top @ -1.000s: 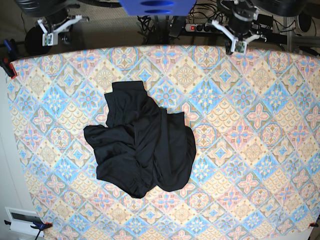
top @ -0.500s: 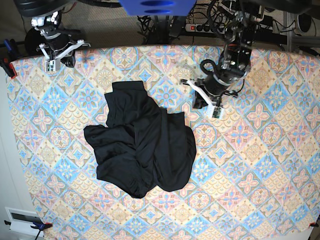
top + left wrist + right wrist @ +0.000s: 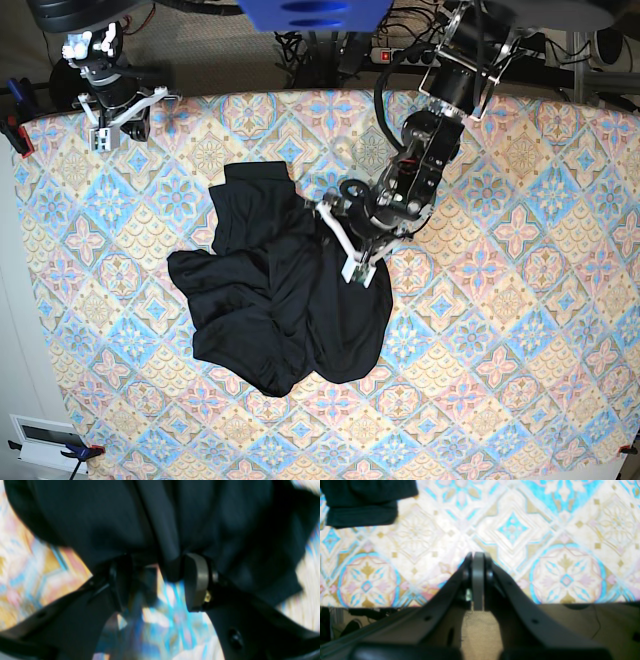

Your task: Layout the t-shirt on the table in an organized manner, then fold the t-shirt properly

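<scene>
The black t-shirt (image 3: 285, 295) lies crumpled in a heap at the middle of the table (image 3: 520, 300). My left gripper (image 3: 352, 248) has reached down onto the heap's upper right edge. In the left wrist view this gripper (image 3: 157, 580) is half open, its fingers (image 3: 196, 580) parted with a fold of the t-shirt (image 3: 170, 530) hanging between them over the patterned table (image 3: 37, 567). My right gripper (image 3: 105, 118) hovers at the table's far left corner, away from the cloth. Its own view shows the gripper (image 3: 478, 560) shut and empty over the table (image 3: 520, 530), with a corner of the t-shirt (image 3: 362, 502) at top left.
A power strip (image 3: 400, 55) and cables lie behind the table's back edge. A red clamp (image 3: 15, 135) grips the left edge, and a white box (image 3: 40, 440) sits off the front left corner. Bare floor (image 3: 480, 630) shows past the edge under my right gripper.
My left arm swung from the back edge down to the t-shirt's upper right edge, and its jaws went from shut to half open. The right arm shifted slightly near its corner.
</scene>
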Controlling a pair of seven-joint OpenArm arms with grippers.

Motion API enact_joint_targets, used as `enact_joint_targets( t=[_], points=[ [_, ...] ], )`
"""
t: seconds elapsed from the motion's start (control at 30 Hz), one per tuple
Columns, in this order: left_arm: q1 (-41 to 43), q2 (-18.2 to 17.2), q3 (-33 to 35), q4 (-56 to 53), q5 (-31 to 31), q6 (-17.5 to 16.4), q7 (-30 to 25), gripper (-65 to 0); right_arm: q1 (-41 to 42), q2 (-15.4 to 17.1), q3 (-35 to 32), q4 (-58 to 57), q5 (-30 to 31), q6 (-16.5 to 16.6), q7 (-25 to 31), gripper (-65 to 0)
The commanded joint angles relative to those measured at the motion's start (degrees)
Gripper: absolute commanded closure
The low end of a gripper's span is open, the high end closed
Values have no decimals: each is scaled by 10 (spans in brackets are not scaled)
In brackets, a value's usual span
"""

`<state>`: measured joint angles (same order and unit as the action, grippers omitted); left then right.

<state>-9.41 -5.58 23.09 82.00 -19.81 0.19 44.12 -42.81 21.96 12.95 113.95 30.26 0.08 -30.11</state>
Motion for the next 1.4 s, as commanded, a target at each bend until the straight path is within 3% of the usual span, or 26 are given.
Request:
enact_joint_targets(
  t=[0.0,0.13,0.2,0.27,0.3,0.4,0.6,0.8,0.93,1.07,1.23,1.37],
  points=[
    [-15,9,0,-3,-5,-2,-14,-328,-2,6,4,11,2,2,12,-1],
    [-55,23,39,-59,0,-2,-17,-282,-1,6,4,11,2,2,12,0],
    [-61,21,50,-64,0,-2,-17,-174,5,6,4,11,2,2,12,0],
    [-61,10,46,-63,0,-1,-17,-17,7,6,4,11,2,2,12,0],
    [-61,-6,37,-62,-4,0,-17,0,13,6,4,11,2,2,12,0],
    [-39,-51,-1,-30,-18,0,-18,-10,29,6,0,11,2,2,11,-1],
    [44,-176,-108,108,-78,-1,-20,0,69,7,-52,11,2,2,11,-1],
    [100,-248,-264,124,-138,-1,-20,0,123,7,-118,8,1,2,11,-1],
    [134,-274,-356,117,-145,-1,-20,0,155,7,-147,6,1,2,11,-1],
    [149,-278,-428,78,-146,-1,-17,-1,200,7,-179,4,1,2,5,-35],
    [196,-287,-429,95,-146,-1,-17,-4,278,7,-250,-5,1,2,-25,-119],
    [231,-287,-434,114,-147,-1,-16,-69,349,7,-334,-42,1,2,-25,-149]
  ],
)
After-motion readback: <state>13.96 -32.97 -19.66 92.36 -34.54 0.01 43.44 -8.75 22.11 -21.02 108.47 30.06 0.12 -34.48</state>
